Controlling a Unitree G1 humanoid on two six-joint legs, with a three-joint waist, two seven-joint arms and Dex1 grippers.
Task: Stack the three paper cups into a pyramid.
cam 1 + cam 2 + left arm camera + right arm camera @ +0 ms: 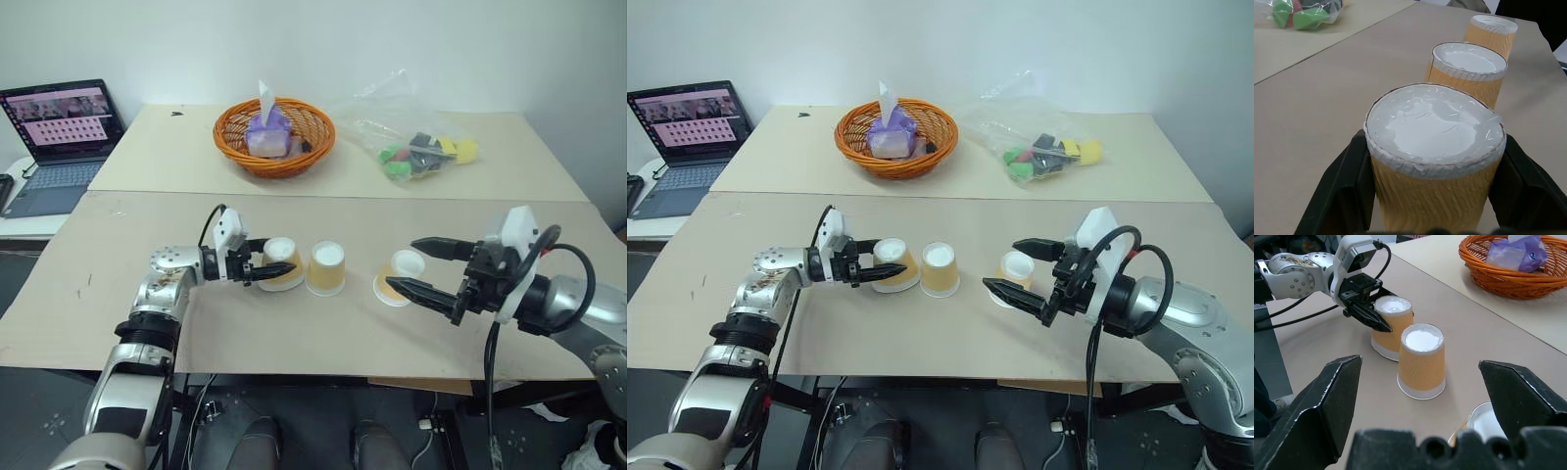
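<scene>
1. At the far left, a laptop (61,137) stands open on a side surface beside the table (147,313), its screen lit.
2. The left gripper (266,266) reaches in from the left, low over the table, its two black fingers (1342,191) pinching the sides of the leftmost cup (281,262). That cup stands upside down, white base up, rim on the table.
3. Just right of it stands the middle cup (326,267), also upside down; in the right wrist view the two cups stand just beside each other, and I cannot tell whether they touch.
4. Far behind these two, an orange wicker basket (315,137) sits on the far table, holding a purple tissue pack (267,131).
5. Further right, the third cup (400,276) stands apart from the middle cup, upside down, with its white base up.
6. The right gripper (426,266) hovers at this third cup with its fingers spread wide, one on the far side and one on the near side, holding nothing.
7. On the far table, right of the basket, lies a clear plastic bag (407,137) of green, yellow and dark items.
</scene>
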